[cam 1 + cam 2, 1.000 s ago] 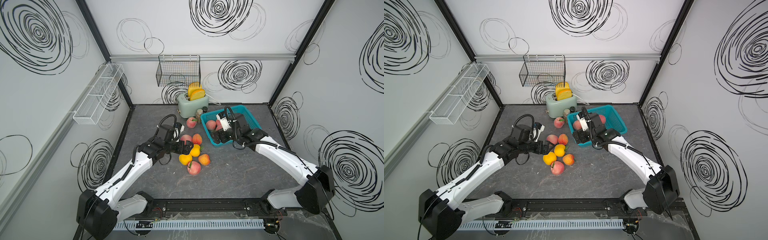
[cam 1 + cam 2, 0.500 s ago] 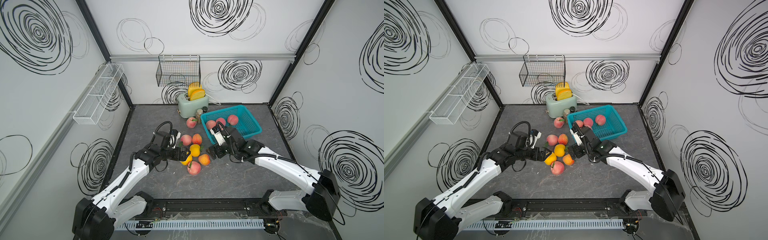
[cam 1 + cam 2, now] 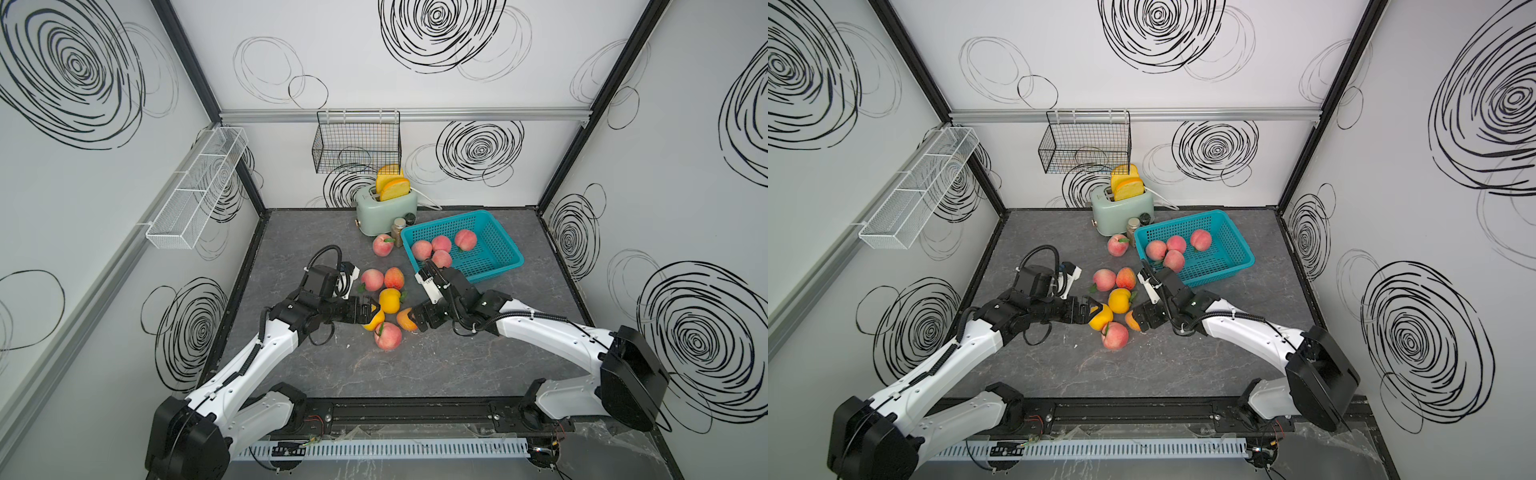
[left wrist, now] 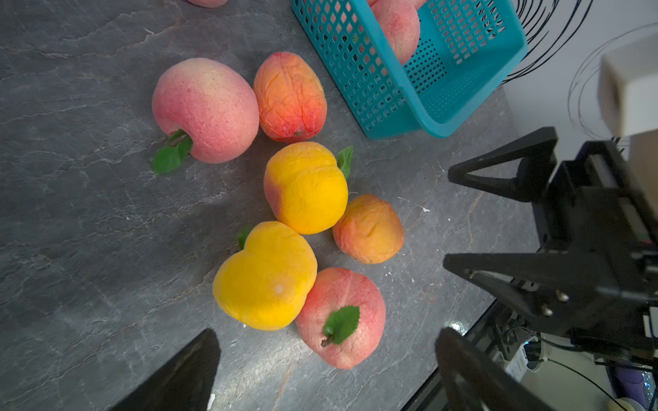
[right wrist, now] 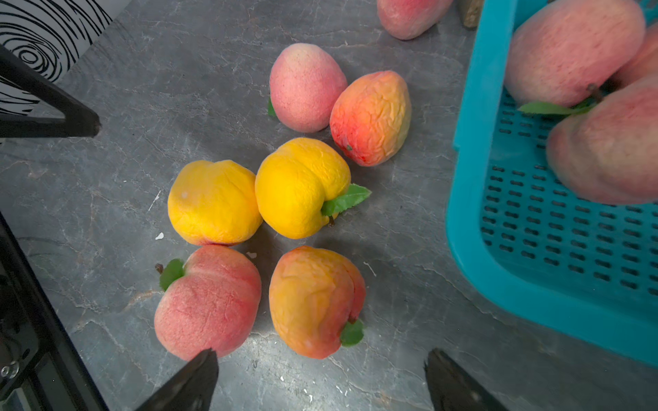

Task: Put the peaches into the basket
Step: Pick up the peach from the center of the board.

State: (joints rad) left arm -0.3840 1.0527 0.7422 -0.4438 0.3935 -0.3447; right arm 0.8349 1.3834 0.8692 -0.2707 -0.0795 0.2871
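Note:
The teal basket [image 3: 512, 266] at the back right holds several pink peaches [image 3: 441, 243]. Six peaches lie grouped mid-table, with one more pink peach [image 3: 382, 245] near the toaster. My left gripper [image 3: 370, 312] is open, low beside a yellow peach [image 3: 374, 323]; in the left wrist view the left gripper [image 4: 325, 347] has a pink leafed peach [image 4: 340, 316] just ahead of it. My right gripper [image 3: 415, 321] is open at an orange peach [image 3: 405, 319]; in the right wrist view that orange peach [image 5: 315, 302] sits just ahead of the right gripper [image 5: 320, 359]. Neither gripper holds anything.
A mint toaster [image 3: 386, 210] with bread slices and two small jars [image 3: 399, 228] stand behind the peaches. A black wire basket [image 3: 357, 145] and a white mesh rack [image 3: 195, 195] hang on the walls. The two grippers face each other closely across the peach cluster.
My right gripper has left the basket and swung down to the peach cluster. My left gripper has shifted only slightly, staying beside the yellow peach.

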